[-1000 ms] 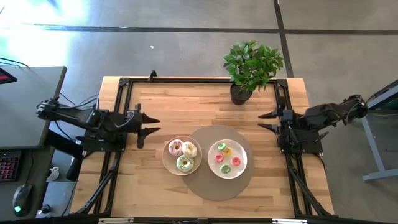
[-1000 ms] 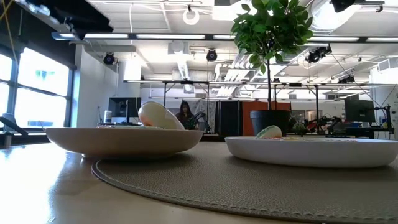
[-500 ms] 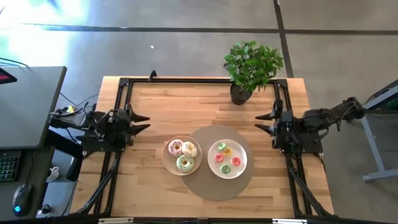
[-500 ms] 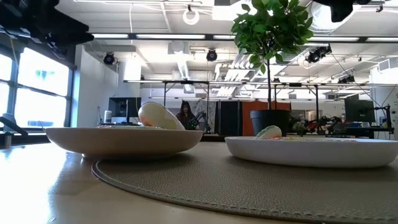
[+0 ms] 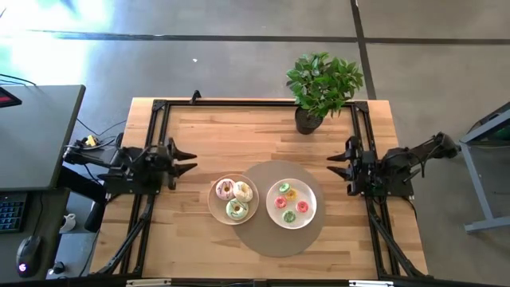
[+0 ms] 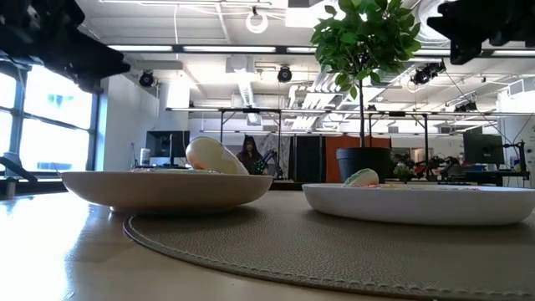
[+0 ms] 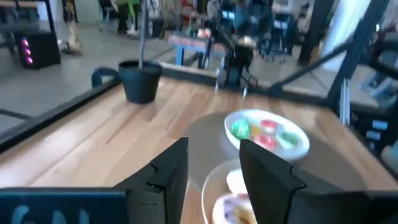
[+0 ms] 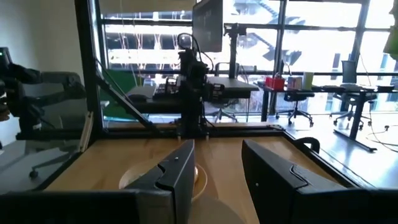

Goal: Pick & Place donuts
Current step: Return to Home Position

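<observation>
High view: the left gripper (image 5: 190, 159) sits at the table's (image 5: 215, 131) left edge and the right gripper (image 5: 333, 164) at its right edge, both with jaws apart and empty; bare wood lies open between them; larger donuts (image 5: 234, 198) fill the tan plate (image 5: 213, 209), tiny donuts (image 5: 291, 204) the white plate (image 5: 272, 217) on a round mat (image 5: 279, 239); a potted plant (image 5: 322, 86) stands at the far edge, near the right gripper.
</observation>
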